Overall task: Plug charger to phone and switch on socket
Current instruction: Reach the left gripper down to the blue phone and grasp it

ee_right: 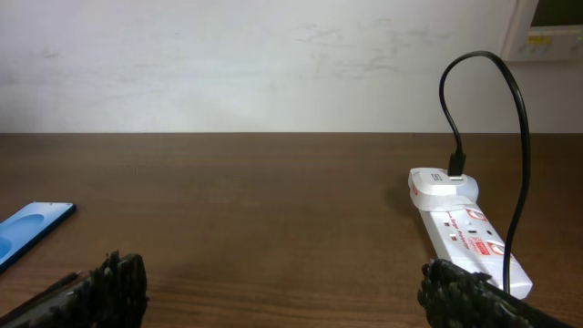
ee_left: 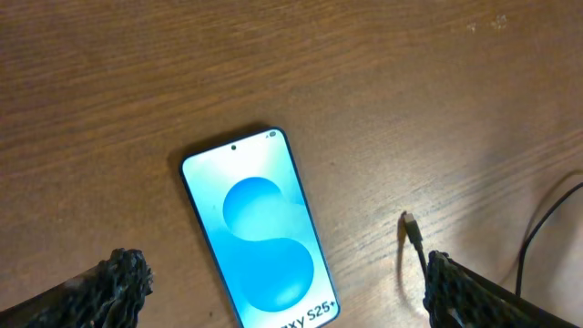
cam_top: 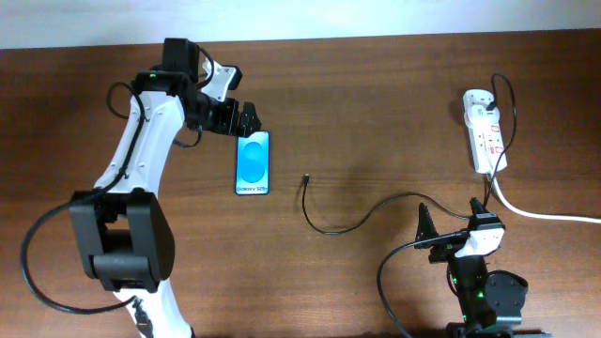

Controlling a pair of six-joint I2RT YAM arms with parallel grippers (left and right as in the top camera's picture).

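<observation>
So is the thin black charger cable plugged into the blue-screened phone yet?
Not plugged in: the charger's plug tip lies apart from the phone.

Inventory, taken from the overhead view:

- Counter (cam_top: 376,84): 1.
- Arms: 2. The left arm (cam_top: 141,150) is at 9 o'clock and the right arm (cam_top: 484,282) at 5 o'clock. Each carries one pair of jaws, making 2 pairs in total.
- Phone (cam_top: 253,162): 1, at 10 o'clock from the counter's centre.
- Charger (cam_top: 340,232): 1 cable with 1 plug tip (cam_top: 306,178), lying near the centre.
- Socket (cam_top: 485,141): 1 strip, at 2 o'clock.
- Adapter block (cam_top: 477,99): 1, at the 12 o'clock end of the strip.
- Thick white cord (cam_top: 554,216): 1.
- Red switch marks on the strip: apparently 3. The print is too small for a firm count.
</observation>
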